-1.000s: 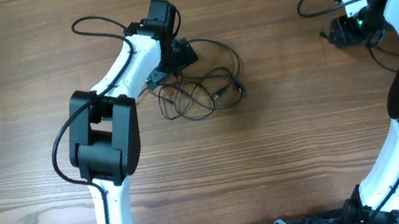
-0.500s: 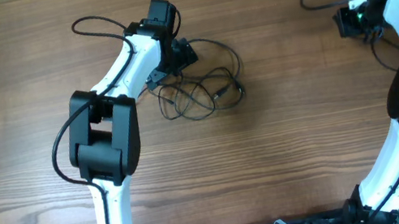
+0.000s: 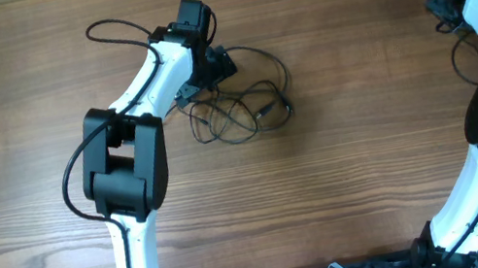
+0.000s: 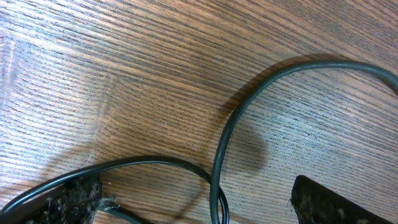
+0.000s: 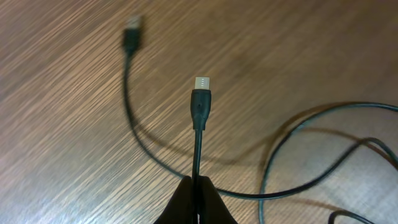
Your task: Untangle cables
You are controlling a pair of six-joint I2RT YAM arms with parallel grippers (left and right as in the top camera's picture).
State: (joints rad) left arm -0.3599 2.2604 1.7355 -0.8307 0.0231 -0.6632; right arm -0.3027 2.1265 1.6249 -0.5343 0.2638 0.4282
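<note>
Right gripper (image 5: 198,185): jaws closed on one cable (image 5: 198,140). The cable projects straight out from the fingertips and ends in a silver-tipped plug (image 5: 201,93). More black cord loops on the table (image 5: 74,124) at the right of the wrist view. A second plug (image 5: 130,34), blurred, lies ahead.

Left gripper (image 3: 219,64): jaws fully wide, holding nothing, at the far left edge of the tangle (image 3: 240,109) near table centre. Two strands cross between its fingers (image 4: 68,193).
</note>
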